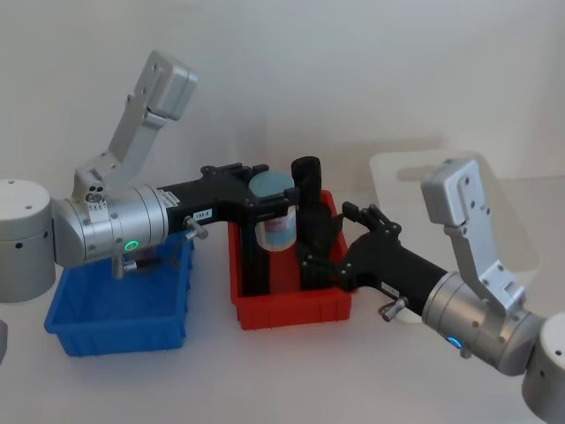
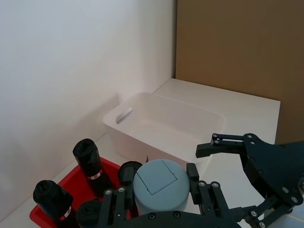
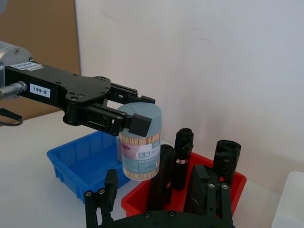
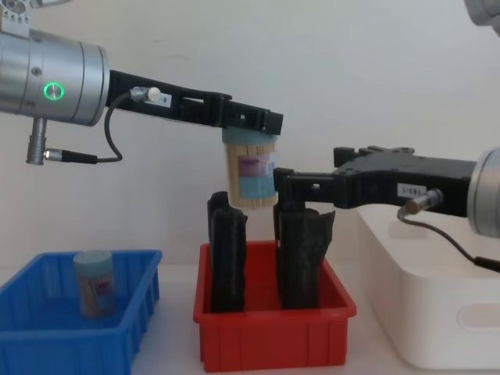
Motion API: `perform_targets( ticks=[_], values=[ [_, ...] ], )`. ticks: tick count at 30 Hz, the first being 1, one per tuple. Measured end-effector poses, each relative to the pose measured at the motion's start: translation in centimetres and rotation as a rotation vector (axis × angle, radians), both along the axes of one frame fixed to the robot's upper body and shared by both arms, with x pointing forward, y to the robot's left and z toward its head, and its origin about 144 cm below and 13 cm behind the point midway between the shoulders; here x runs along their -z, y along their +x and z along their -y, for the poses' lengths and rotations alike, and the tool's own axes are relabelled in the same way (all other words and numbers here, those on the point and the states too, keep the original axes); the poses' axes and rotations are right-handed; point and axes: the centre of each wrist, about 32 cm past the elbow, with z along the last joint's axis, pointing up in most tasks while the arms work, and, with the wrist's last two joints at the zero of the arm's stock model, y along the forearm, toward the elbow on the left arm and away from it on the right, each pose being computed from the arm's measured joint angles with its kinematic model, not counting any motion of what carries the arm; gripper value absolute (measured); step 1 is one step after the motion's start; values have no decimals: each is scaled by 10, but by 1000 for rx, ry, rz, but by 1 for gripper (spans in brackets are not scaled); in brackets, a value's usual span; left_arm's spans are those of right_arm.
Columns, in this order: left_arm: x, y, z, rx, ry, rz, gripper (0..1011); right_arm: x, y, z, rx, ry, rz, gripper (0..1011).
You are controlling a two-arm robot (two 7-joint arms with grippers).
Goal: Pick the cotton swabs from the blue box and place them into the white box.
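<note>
Right claw [image 1: 331, 237], wide, by red tray [image 4: 273, 336]. Left claw [image 1: 265, 193] grips cotton swabs jar [image 1: 278, 228]; keep upright, clear black cylinders [image 4: 226, 258], lower into white box [image 4: 426, 312].

Plain white wall [image 1: 309, 71] behind, matte and bare. White bench [image 1: 265, 380] top, smooth, meets the wall in a low straight seam. Light is soft and even, with faint blurred shadows on wall and bench. Flat brown panel [image 2: 237, 42] stands upright at one end of the bench, meeting the wall at a vertical corner. Second brown panel [image 3: 38, 47] stands at the other end, same flat tone
</note>
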Motion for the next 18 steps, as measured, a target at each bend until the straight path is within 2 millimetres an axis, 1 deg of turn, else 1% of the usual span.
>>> perform_targets(
  ticks=[9, 18],
  values=[
    [0, 0, 0, 0, 0, 0, 670, -1, 17, -11, -36, 2, -6, 1002],
    [0, 0, 0, 0, 0, 0, 670, 0, 29, -19, -50, 2, -10, 1002]
  ],
)
